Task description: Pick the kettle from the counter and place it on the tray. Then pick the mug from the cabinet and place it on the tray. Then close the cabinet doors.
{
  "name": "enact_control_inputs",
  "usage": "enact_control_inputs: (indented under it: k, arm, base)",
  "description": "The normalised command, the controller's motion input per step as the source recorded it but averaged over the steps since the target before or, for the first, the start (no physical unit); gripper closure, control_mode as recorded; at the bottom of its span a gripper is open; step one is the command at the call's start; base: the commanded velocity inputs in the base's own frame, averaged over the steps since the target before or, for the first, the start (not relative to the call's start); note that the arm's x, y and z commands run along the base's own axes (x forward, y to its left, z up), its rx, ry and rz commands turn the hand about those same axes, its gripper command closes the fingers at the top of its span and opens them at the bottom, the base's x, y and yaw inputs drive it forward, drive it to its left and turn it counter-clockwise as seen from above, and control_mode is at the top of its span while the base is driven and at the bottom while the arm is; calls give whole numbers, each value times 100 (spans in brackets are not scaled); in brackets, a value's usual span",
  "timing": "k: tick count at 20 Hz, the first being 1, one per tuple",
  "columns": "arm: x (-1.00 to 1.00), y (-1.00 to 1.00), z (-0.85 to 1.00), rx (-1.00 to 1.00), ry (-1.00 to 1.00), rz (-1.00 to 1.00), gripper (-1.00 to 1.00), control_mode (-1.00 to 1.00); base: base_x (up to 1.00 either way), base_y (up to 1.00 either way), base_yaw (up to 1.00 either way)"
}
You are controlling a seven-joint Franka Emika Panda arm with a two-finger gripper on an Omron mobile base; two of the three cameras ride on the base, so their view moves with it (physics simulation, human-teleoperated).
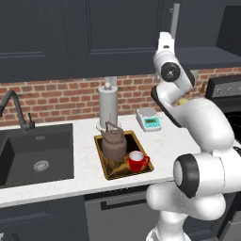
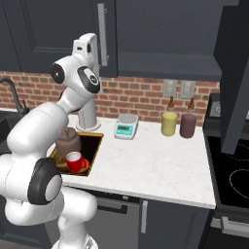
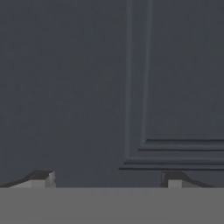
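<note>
The kettle [image 1: 113,143] and mug [image 1: 137,161] sit on the tray [image 1: 101,157] on the worktop [image 1: 84,141]. The gripper [image 3: 109,179] stands wide and empty, facing a cabinet door [image 3: 87,87].

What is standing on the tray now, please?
On the tray stand the kettle and, in front of it, the red mug. They cover most of the tray floor, so its pattern shows only in parts. What the kettle holds is hidden by its lid.

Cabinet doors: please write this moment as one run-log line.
kettle: on tray | mug: on tray | hand: open, empty, facing cabinet door
</note>
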Motion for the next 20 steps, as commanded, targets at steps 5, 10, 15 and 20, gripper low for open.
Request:
enact_control_inputs:
  k: [5,10,15,20]
  arm:
    - [41,0,0,0,8,5,-100,-100]
    - [10,0,0,0,11,12,-100,-100]
    - [-5,0,17,0,13,12,-100,-100]
    - [-33,11,16,0,10,10,-100,-100]
  base:
    - [0,0,0]
    - [0,0,0]
    - [0,0,0]
    - [0,0,0]
